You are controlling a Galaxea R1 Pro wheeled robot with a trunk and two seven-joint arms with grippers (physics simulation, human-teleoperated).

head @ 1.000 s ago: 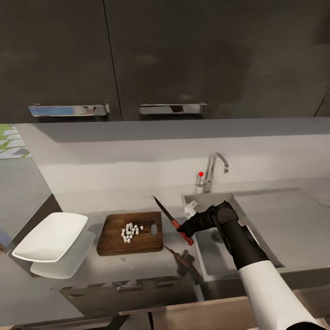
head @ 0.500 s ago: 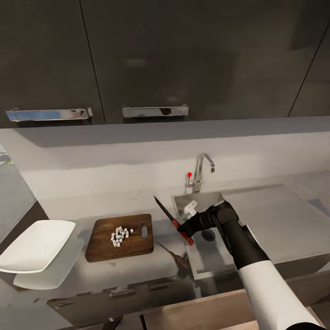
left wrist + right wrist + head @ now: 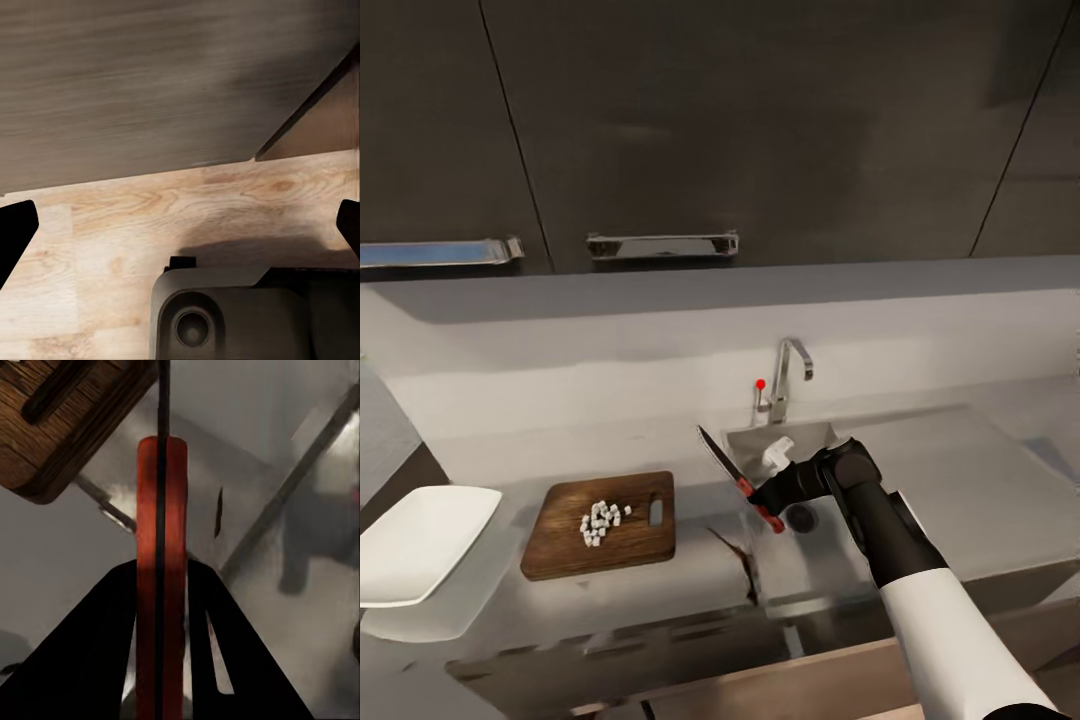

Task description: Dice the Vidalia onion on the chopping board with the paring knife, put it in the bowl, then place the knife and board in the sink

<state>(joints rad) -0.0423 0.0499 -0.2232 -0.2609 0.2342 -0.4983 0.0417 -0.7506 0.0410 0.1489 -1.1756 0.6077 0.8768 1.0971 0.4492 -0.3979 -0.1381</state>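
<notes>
My right gripper [image 3: 768, 497] is shut on the paring knife's red handle [image 3: 758, 503], and the dark blade points up and left, above the sink's [image 3: 800, 565] left edge. In the right wrist view the paring knife [image 3: 160, 562] runs between the black fingers [image 3: 97, 652], with a corner of the chopping board [image 3: 67, 420] beyond. The brown chopping board [image 3: 560, 545] lies on the countertop [image 3: 690, 585] left of the sink, with a small heap of diced onion [image 3: 600, 521] on it. The white bowl [image 3: 415, 545] stands at the far left. My left gripper [image 3: 180, 225] is open over wooden floor.
A chrome tap [image 3: 785, 375] with a red knob [image 3: 760, 383] stands behind the basin, and the flat drainboard [image 3: 980, 480] stretches to its right. Dark wall cabinets with chrome handles [image 3: 660, 245] hang above. The robot's base [image 3: 247, 315] lies below the left gripper.
The camera has swung right, so board, bowl and sink have slid left in the picture. The right gripper, still holding the knife, stands over the sink's left edge as before.
</notes>
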